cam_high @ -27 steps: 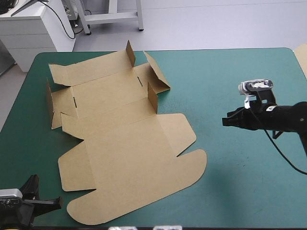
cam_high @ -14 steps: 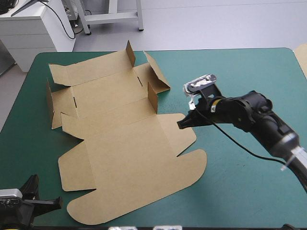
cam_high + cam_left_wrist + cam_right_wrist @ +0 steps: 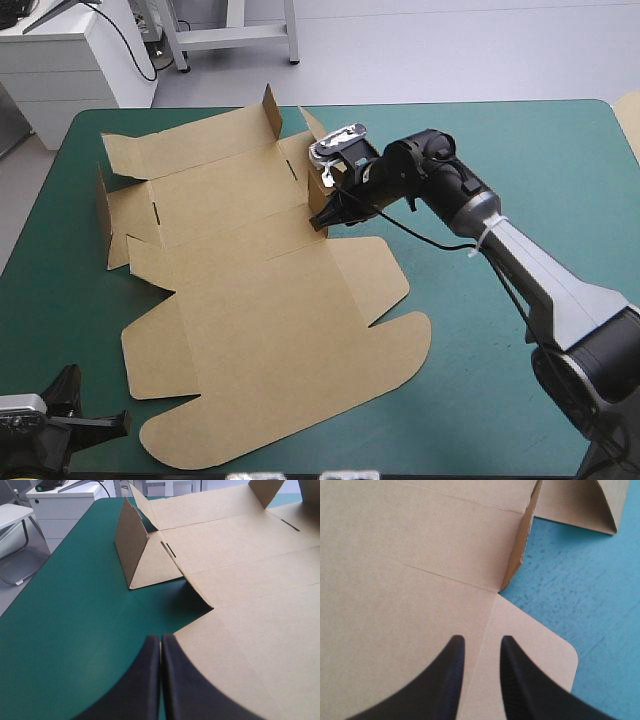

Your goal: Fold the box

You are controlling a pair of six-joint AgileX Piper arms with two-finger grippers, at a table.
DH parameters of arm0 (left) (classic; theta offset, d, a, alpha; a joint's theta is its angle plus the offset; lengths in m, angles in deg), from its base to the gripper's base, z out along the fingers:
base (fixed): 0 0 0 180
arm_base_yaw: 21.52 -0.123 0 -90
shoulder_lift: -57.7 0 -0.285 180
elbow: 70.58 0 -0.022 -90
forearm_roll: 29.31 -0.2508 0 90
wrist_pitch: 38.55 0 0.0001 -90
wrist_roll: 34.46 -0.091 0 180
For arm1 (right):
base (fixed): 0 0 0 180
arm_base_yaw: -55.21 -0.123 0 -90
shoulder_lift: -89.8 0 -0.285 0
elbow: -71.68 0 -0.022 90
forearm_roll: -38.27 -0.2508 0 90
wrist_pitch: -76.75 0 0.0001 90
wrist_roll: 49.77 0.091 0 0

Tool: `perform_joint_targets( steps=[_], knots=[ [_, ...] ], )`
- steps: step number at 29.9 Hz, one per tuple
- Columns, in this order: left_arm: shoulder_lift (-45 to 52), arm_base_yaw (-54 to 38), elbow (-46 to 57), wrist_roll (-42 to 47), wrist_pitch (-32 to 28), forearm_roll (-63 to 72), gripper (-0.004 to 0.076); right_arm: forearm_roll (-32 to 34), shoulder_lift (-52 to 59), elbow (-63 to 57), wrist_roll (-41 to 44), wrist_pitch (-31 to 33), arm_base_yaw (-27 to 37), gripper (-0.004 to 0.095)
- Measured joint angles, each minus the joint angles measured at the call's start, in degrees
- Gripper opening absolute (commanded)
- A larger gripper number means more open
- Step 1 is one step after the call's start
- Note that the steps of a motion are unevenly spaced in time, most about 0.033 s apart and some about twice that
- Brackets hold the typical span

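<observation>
Table (image 3: 520, 160): teal-green cover. Read it as a clock with the far edge at 12.
Box (image 3: 260, 300): brown board, mostly flat, on the 9 o'clock half of the table. The tray panels lie toward 11 and the rounded lid toward 6.
Long axis: runs roughly from 11 to 5.
Right gripper (image 3: 322, 218): over the box's 3 o'clock edge, above bare board. The black fingers are slightly parted and nothing is pinched between them.
Left gripper (image 3: 115, 424): parked at the 7 o'clock corner with its fingers clenched together and empty. The lid's near corner is just beside the tips.
Upright flap (image 3: 521, 545): a short side wall standing on its crease. Taking the right gripper's heading as 12, it sits just ahead of the fingertips at about 1 o'clock.
Key relation: your right arm is the one nearer this flap; the left is well apart from it.
Next move, my read: you'd work that wall or the panel behind it from the 3 o'clock side. Watch that the flat sheet doesn't slide toward 9.
</observation>
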Motion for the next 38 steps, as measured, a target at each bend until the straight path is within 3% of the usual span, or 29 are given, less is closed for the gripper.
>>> perform_joint_targets(
  steps=[2,4,13,23,27,35,38],
  knots=[
    [0.00,0.00,0.00,0.00,0.00,0.00,-0.0008,0.00,-2.36,3.54,-0.19,1.70,0.00,0.0669],
    [0.00,0.00,0.00,0.00,0.00,0.00,-0.0008,0.00,-4.67,6.80,-0.19,3.16,0.00,0.0712],
    [0.00,0.00,0.00,0.00,0.00,0.00,-0.0008,0.74,-14.99,15.81,0.61,3.72,0.00,0.0709],
    [0.00,0.00,0.00,0.00,0.00,0.00,-0.0008,4.44,-21.73,17.23,3.02,-3.80,0.00,0.0703],
    [0.00,0.00,0.00,0.00,0.13,0.00,-0.0008,4.72,-22.40,17.23,3.26,-5.86,0.00,0.0579],
    [0.00,0.00,0.00,0.00,0.08,0.00,-0.0008,4.78,-24.21,17.23,2.19,-6.13,0.00,0.0000],
    [0.00,0.00,0.00,0.00,0.08,0.00,-0.0008,5.15,-24.21,17.25,0.49,-6.13,0.00,-0.0021]
  ],
)
